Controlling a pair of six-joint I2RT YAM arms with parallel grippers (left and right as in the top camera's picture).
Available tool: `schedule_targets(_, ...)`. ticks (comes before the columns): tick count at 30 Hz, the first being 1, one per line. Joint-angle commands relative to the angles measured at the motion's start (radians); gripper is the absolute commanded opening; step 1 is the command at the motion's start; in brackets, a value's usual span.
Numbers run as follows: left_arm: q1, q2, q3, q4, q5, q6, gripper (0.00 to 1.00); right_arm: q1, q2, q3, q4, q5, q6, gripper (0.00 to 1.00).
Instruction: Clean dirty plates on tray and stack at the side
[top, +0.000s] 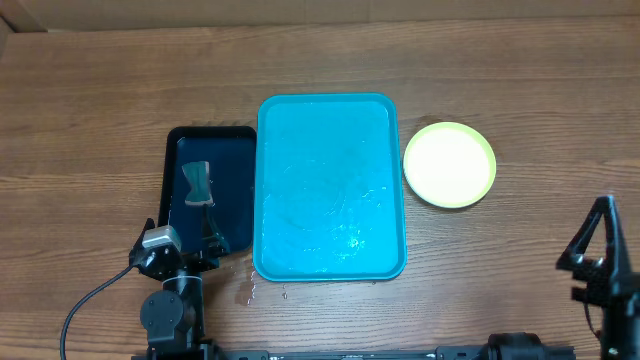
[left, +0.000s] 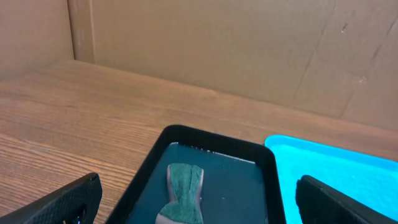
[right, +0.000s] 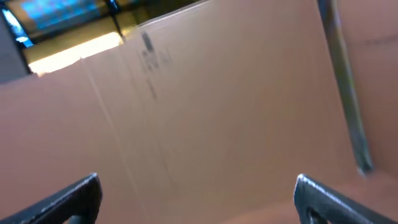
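At table centre: the tray (top: 330, 150), turquoise, long side running away from the robot, floor glistening. Just beside its right rim, on the table (top: 100, 100): a light green plate (top: 449, 165) with a whitish centre; whether others lie beneath it cannot be told. Touching the left rim: a black tray (top: 235, 170) holding a green sponge (top: 198, 185). Left gripper (left: 198, 186): jaws spread, above the black tray's near end. Right gripper (right: 198, 183): jaws spread, holding nothing, facing a cardboard wall (right: 217, 93).
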Motion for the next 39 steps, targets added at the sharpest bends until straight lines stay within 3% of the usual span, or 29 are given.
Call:
schedule_targets(1, -0.008, -0.009, -0.003, 0.001, -0.013, 0.019, 1.00, -0.013, -0.091, -0.155, 0.152, -0.089, -0.039, 1.00)
schedule_targets(8, -0.008, -0.009, -0.003, 0.001, -0.013, 0.019, 1.00, -0.040, -0.218, -0.457, 0.610, -0.234, -0.106, 1.00)
schedule_targets(13, -0.008, -0.009, -0.003, 0.001, -0.013, 0.019, 1.00, -0.040, -0.246, -0.586, 0.734, -0.241, -0.110, 1.00)
schedule_targets(35, -0.008, -0.009, -0.003, 0.001, -0.013, 0.019, 1.00, -0.023, -0.246, -0.937, 0.691, -0.283, -0.079, 1.00)
schedule_targets(39, -0.008, -0.009, -0.003, 0.001, -0.013, 0.019, 1.00, -0.011, -0.246, -0.939, 0.497, -0.282, -0.084, 1.00)
